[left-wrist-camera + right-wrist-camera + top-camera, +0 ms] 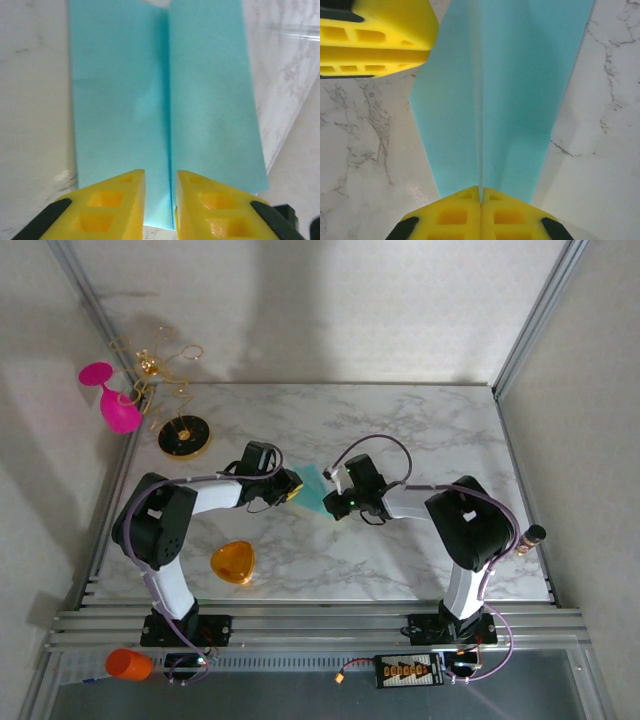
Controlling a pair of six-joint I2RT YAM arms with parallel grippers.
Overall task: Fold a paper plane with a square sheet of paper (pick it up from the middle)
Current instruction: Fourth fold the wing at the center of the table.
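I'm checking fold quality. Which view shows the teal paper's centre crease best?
Left wrist: the teal paper spreads wide, its crease a sharp line up the middle. Right wrist shows the crease too, softer and paler. Top external shows a small teal patch, crease too small to tell.

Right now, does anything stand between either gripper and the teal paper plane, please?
Nothing visible does. The right gripper is shut on the centre crease of the paper plane; the left gripper is partly open above the paper's left edge.
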